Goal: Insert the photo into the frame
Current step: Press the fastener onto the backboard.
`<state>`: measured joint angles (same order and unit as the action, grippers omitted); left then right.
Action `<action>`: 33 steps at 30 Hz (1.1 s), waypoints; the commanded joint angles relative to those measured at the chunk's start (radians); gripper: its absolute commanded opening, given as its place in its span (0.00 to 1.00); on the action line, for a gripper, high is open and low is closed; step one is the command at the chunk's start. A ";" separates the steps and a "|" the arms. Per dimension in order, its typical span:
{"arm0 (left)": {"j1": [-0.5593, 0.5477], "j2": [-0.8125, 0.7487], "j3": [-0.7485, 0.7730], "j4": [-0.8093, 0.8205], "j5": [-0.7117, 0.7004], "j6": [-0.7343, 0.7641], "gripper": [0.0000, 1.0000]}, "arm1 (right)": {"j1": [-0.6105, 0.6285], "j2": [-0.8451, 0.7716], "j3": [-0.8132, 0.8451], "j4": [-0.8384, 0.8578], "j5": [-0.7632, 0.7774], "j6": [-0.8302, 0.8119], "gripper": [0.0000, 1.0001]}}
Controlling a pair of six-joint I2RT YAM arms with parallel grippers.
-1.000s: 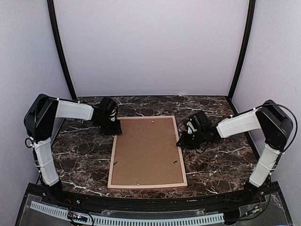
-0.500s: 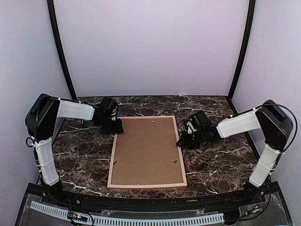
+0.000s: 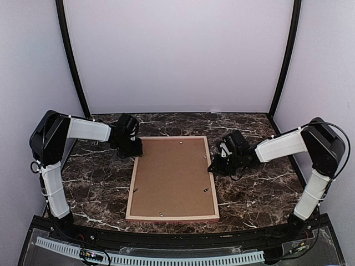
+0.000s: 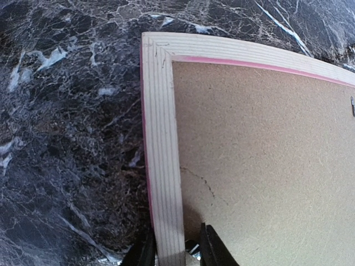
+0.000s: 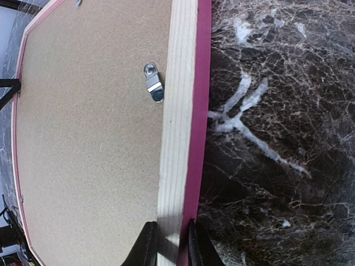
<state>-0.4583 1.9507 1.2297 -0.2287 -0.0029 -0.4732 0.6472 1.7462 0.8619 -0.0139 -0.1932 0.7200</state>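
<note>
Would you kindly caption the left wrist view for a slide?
Left fingers pinch the face-down frame by its tan rail, beside the brown backing board.

Frame lies back-up at mid-worktop, between both arms. Backing board sits inside it. Left hand straddles the left rail near the far-left corner. Right hand straddles the right rail, far half. Turn clip lies on the board beside that rail.

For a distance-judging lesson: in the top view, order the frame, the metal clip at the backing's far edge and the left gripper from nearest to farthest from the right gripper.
From the right gripper:
1. frame: its right rail sits between this gripper's fingers.
2. metal clip: by the far rail, midway along.
3. left gripper: at the frame's far left corner.
</note>
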 commanded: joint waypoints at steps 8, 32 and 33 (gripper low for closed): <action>-0.004 0.023 -0.066 -0.011 -0.001 -0.004 0.22 | 0.011 0.050 -0.029 -0.022 -0.033 0.002 0.16; 0.017 -0.004 -0.014 -0.017 0.102 -0.032 0.48 | 0.012 0.057 -0.039 -0.005 -0.043 0.001 0.16; 0.017 0.000 -0.011 -0.024 0.094 -0.026 0.48 | 0.011 0.057 -0.040 -0.003 -0.044 0.001 0.16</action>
<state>-0.4358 1.9339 1.1942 -0.1844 0.0853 -0.5236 0.6472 1.7542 0.8589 0.0135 -0.2047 0.7200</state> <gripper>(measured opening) 0.475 0.162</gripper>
